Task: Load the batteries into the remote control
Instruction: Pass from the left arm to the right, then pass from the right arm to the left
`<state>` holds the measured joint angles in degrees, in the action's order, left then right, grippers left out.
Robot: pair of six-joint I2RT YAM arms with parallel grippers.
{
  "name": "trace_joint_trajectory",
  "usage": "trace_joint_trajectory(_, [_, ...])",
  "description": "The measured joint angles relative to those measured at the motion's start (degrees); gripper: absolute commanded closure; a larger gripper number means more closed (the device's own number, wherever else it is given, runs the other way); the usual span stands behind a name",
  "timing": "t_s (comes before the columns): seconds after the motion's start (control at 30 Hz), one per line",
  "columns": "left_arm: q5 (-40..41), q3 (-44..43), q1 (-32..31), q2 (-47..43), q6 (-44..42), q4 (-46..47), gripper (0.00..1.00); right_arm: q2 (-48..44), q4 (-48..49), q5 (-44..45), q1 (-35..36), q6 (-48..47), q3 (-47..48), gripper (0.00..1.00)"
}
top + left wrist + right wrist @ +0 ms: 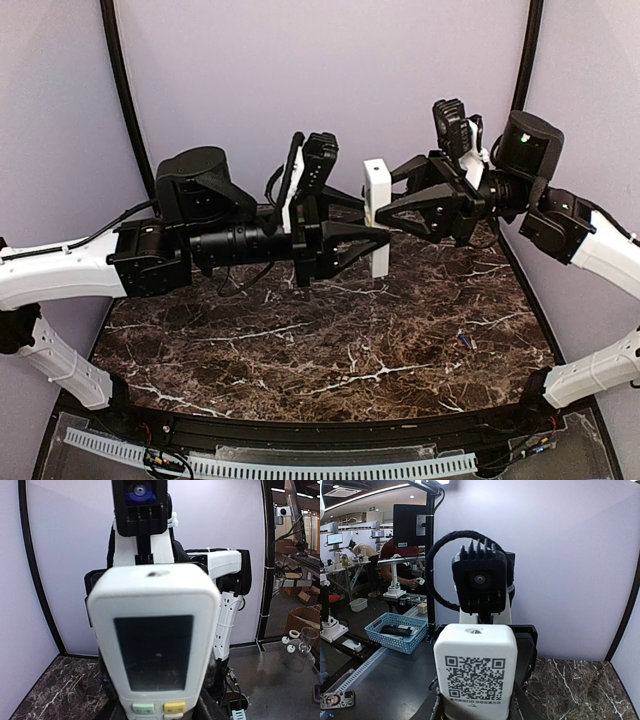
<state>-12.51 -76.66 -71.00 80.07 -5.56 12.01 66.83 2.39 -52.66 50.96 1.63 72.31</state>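
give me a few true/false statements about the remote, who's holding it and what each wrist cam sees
1. The remote lies flat on the table. False: it stands upright in the air above it, between the two arms.
2. The left wrist view faces the remote's display. True.
3. The right wrist view faces a QR label on the remote. True.
4. The left gripper hangs well clear of the remote. False: its jaws are around the remote's lower part.
5. The remote is black. False: it is white.
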Motion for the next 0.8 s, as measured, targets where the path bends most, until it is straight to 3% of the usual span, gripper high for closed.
trace_joint_trajectory(0.03, [0.1,0.1,0.0,0.0,0.2,0.0,0.24,-0.2,-0.8,0.7,0.1,-0.5,0.0,1.0])
trace_joint_trajectory(0.1, [0.3,0.5,0.0,0.0,-0.5,-0.1,0.05,-0.9,-3.5,3.4,0.3,-1.1,0.0,1.0])
trace_joint_trajectory(0.13, [0.6,1.0,0.0,-0.2,0.0,0.0,0.02,-1.2,-4.5,4.9,0.4,-1.4,0.0,1.0])
trace_joint_trajectory(0.37, [6.3,4.6,0.0,-3.4,2.9,-0.4,0.01,-3.8,-8.5,24.1,1.0,-4.2,-1.5,1.0])
trace_joint_trajectory(0.57, [17.7,0.6,1.1,-4.4,11.1,-5.0,0.2,-1.9,-7.0,45.0,5.4,-6.4,-6.2,1.0])
trace_joint_trajectory(0.8, [26.9,-9.6,2.9,1.5,19.2,-14.3,0.3,1.5,-4.7,55.0,7.4,-7.8,-7.8,1.0])
